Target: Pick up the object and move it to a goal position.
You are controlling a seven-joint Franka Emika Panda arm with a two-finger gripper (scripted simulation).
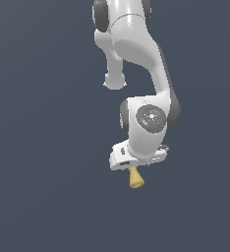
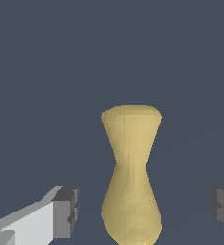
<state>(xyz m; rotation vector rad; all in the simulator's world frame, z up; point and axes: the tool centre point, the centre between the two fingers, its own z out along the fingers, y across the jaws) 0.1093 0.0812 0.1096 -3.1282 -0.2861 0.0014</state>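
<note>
Gripper (image 2: pixel 141 210) was spread wide, both dark fingertip pads (image 2: pixel 66 210) well clear of the object (image 2: pixel 131 177), gaps either side, no contact. The tan-yellow hourglass piece sat between the fingers, flared ends and narrow waist showing. In the exterior view the object (image 1: pixel 135 178) poked out just under the white hand, at about 6 o'clock from the wrist joint. Only plain dark grey-blue ground around; nothing stood between fingers and object.

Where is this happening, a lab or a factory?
Likely neither: it looks computer-rendered. A white robot arm and its gripper flank a tan hourglass piece against a flat, featureless dark blue-grey backdrop.
</note>
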